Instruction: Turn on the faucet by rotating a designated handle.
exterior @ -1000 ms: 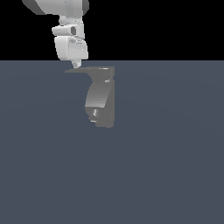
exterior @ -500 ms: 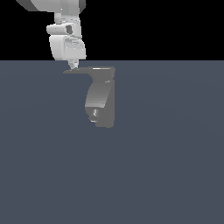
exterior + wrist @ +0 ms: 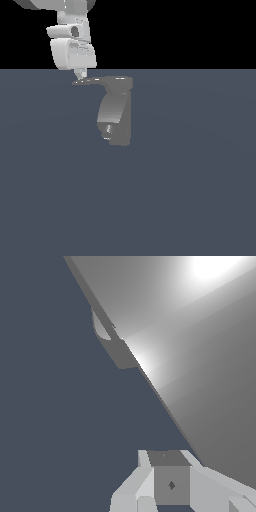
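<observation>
The grey faucet (image 3: 117,117) stands upright on the dark blue-grey floor, its curved body below a blocky top. The handle (image 3: 95,80), a thin flat blade, runs from the faucet's top toward the exterior view's left and tapers to a point. My gripper (image 3: 80,76) hangs straight down with its fingers together. Its tip is at the pointed end of the handle, touching or nearly touching it. In the wrist view the handle (image 3: 200,331) fills much of the frame as a broad, brightly lit grey surface. My gripper (image 3: 170,481) sits right against its edge.
The flat dark floor (image 3: 190,190) extends all around the faucet. The white robot arm (image 3: 72,45) comes down from above on the exterior view's left. Nothing else stands nearby.
My gripper has shifted slightly toward the exterior view's left along the handle's tip. The faucet body has not moved, but the handle has turned a little, its tip swinging toward the camera.
</observation>
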You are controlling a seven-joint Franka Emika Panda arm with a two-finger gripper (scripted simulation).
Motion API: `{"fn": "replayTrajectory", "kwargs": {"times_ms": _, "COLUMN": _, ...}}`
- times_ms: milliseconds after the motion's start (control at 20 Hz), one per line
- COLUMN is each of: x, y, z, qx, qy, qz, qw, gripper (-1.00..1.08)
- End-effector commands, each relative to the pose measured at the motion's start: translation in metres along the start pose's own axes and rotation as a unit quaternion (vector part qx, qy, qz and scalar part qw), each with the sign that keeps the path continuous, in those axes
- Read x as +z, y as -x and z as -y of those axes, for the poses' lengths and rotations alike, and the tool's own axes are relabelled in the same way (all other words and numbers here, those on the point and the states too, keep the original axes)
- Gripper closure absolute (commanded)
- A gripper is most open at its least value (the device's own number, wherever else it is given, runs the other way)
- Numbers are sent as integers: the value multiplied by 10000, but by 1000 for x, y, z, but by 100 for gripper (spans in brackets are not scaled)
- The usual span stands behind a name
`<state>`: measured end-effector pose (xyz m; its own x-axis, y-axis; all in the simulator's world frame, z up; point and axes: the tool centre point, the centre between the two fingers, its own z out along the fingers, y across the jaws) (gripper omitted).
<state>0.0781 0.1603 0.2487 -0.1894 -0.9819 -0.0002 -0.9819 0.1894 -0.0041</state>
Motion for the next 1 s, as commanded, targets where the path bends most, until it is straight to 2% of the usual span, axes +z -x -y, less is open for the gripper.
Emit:
{"fn": "replayTrajectory", "kwargs": {"times_ms": 0, "x": 0, "y": 4, "z": -11, "qx": 4, "qy": 20, "qz": -2, "qw": 10000, "gripper": 108}}
{"fn": "replayTrajectory", "kwargs": {"times_ms": 400, "x": 0, "y": 5, "z": -32, "qx": 4, "qy": 20, "qz": -2, "qw": 10000, "gripper": 108}}
{"fn": "replayTrajectory", "kwargs": {"times_ms": 450, "x": 0, "y": 1, "z": -26, "qx": -117, "qy": 5, "qz": -1, "qw": 9999, "gripper": 108}}
{"fn": "replayTrajectory", "kwargs": {"times_ms": 950, "x": 0, "y": -16, "z": -47, "qx": -87, "qy": 9, "qz": -1, "qw": 10000, "gripper": 108}}
